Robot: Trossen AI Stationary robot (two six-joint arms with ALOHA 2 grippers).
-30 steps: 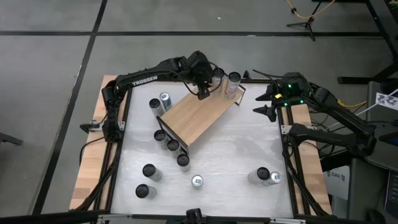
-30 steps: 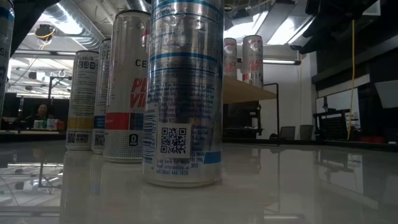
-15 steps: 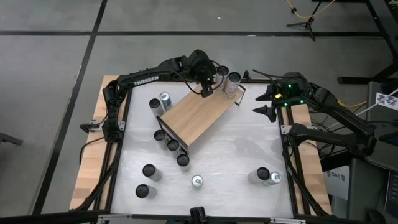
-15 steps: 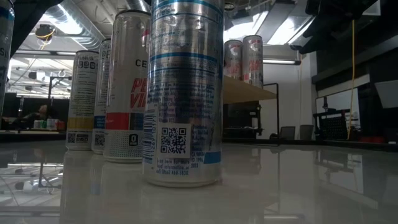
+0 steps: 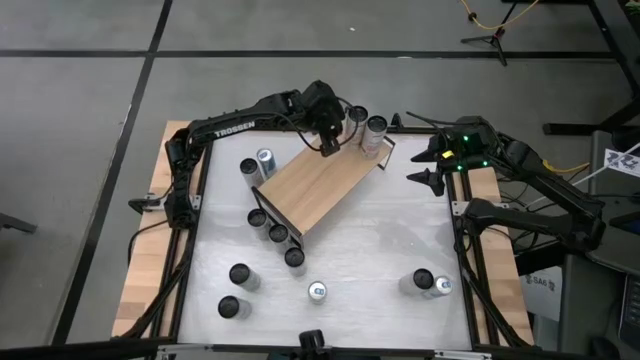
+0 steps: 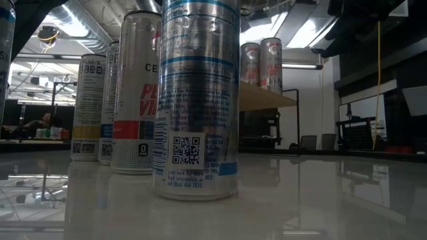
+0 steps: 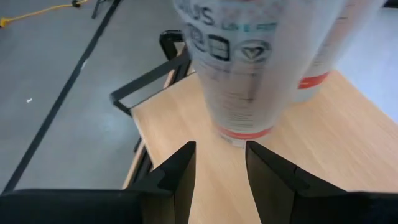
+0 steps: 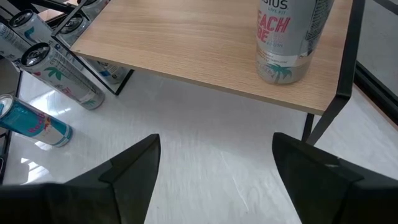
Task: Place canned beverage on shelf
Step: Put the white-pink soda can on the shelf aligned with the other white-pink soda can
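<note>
L gripper [image 5: 331, 138] spread behind can [image 5: 357, 118] on shelf [image 5: 322, 186]; R gripper [image 5: 428, 165] spread (idle).

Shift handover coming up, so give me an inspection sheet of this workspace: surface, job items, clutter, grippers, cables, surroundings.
Surface: white tabletop, glossy.
Job's things: wooden shelf set at a slant; two cans upright at its far end.
Clutter: loose cans beside the shelf and along the near edge.
Grippers: left gripper over the shelf, fingers open behind the nearer can, not gripping; right gripper open, empty, waiting at the table's right edge.
Cables: yellow cable on the floor.
Surroundings: grey floor with dark tape lines.
</note>
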